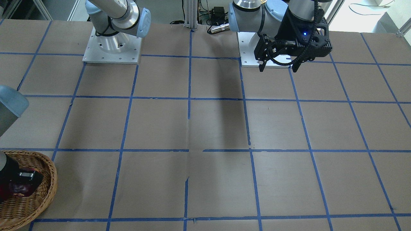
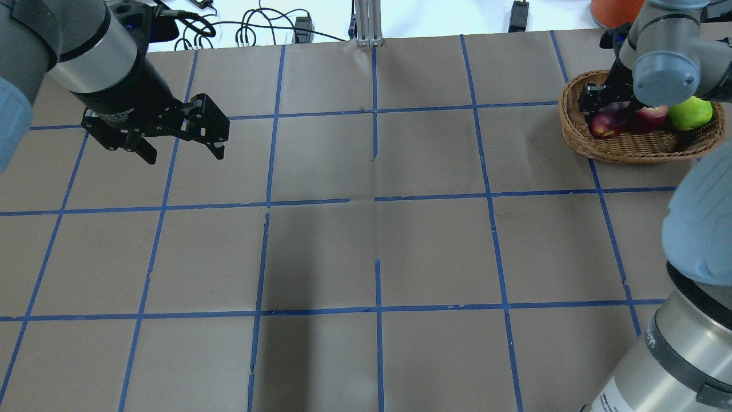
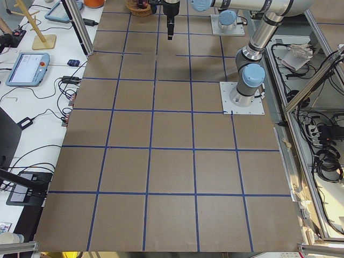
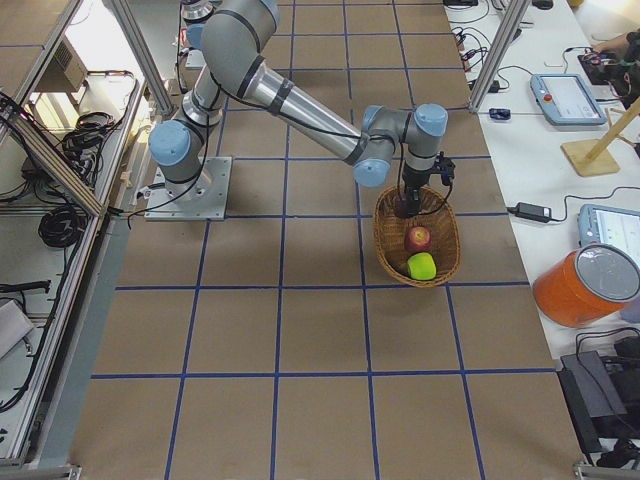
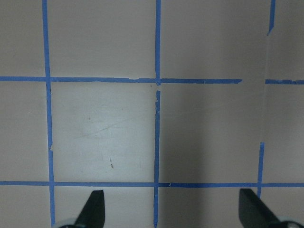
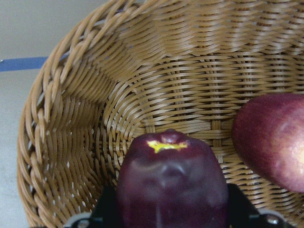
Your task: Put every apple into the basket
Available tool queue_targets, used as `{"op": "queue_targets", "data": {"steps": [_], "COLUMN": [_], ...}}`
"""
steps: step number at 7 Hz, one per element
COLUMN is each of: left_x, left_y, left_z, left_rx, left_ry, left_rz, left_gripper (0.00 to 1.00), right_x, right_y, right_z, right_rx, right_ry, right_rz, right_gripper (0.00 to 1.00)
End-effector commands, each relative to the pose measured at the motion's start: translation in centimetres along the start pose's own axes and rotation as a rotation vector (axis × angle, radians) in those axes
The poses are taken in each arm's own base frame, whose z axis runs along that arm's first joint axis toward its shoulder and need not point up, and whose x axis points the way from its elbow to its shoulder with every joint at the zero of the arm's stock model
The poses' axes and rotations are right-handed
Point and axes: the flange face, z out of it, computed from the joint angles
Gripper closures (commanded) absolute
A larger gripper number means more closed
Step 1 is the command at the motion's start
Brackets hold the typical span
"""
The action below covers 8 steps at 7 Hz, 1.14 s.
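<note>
Maroon apple (image 6: 172, 185): being released by right gripper (image 6: 171, 211), low inside basket (image 6: 71, 118), yellow-flecked dimple end tilted toward wicker wall. Red apple (image 6: 273, 142), green apple (image 2: 690, 113): same basket. Left gripper (image 2: 184, 155): spread wide above table (image 2: 372, 257).

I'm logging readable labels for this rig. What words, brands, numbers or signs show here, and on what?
Nothing reads clearly enough to quote.
Left wrist: pale lettering on black, too blurred.
Right arm: white label and dark mark, too small.
Pendant screen: too small.
Basket, and maroon apple at the right hand: no text.
</note>
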Motion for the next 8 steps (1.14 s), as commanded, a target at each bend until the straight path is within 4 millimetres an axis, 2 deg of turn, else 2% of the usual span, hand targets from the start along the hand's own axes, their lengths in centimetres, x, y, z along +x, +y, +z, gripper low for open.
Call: {"op": "queue_targets", "data": {"steps": [1,2,3,4,5,6,8], "left_x": [0.0,-0.1,-0.1,-0.1,-0.1,-0.1,0.0], "left_y": [0.0,0.0,0.0,0.0,0.0,0.0,0.1], "left_z": [0.0,0.0,0.0,0.0,0.1,0.1,0.1], "left_rx": [0.000,0.002,0.002,0.002,0.000,0.000,-0.001], "left_ry": [0.000,0.000,0.000,0.000,0.000,0.000,0.000], "left_rz": [-0.001,-0.002,-0.002,-0.001,-0.002,-0.002,0.001], "left_gripper": [0.00,0.00,0.00,0.00,0.00,0.00,0.00], "right_x": [0.3,0.4,-0.6,-2.4,-5.8,-8.8,-15.5], "right_y": [0.2,0.7,2.9,5.3,7.9,10.0,13.7], "right_z": [-1.3,-4.3,-8.7,-13.1,-16.4,-19.1,-23.1], "right_rx": [-0.037,-0.033,-0.083,-0.104,-0.142,-0.166,-0.172], "right_ry": [-0.006,-0.005,-0.032,-0.045,-0.092,-0.095,-0.105], "right_rz": [-0.036,-0.037,-0.054,-0.071,-0.091,-0.020,-0.067], "right_gripper": [0.00,0.00,0.00,0.00,0.00,0.00,0.00]}}
